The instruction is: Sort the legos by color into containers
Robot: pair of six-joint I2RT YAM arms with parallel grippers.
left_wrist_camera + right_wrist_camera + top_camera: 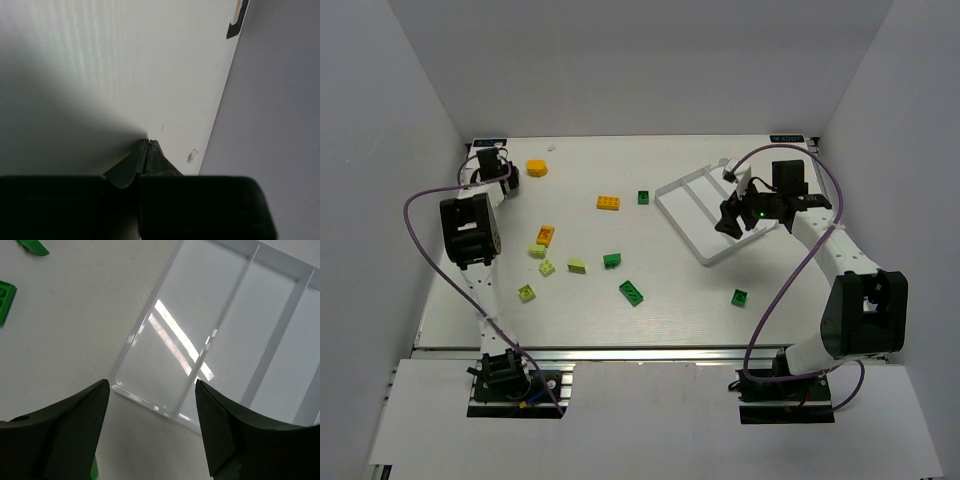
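Legos (pixel 608 203) in orange, dark green and pale yellow-green lay scattered over the white table (pixel 670 310) in the overhead view, all outside the white tray (pixel 692 205), which sat at an angle on the far right. A round orange piece (pixel 536 167) lay just beside the left fingers (pixel 500 172), low in the far left corner. How far these stood open could not be told from above. The right fingers (pixel 732 222) hung over the tray's near end. From the left wrist, the left fingers (pixel 148 143) were pressed tip to tip with nothing between them, over bare table near its edge by the wall. From the right wrist, the right fingers stood wide apart and held nothing, poised above the tray's near corner (pixel 150 402), whose three long compartments ran side by side. Two dark green bricks (pixel 32 247) (pixel 5 300) lay on the table to its left.
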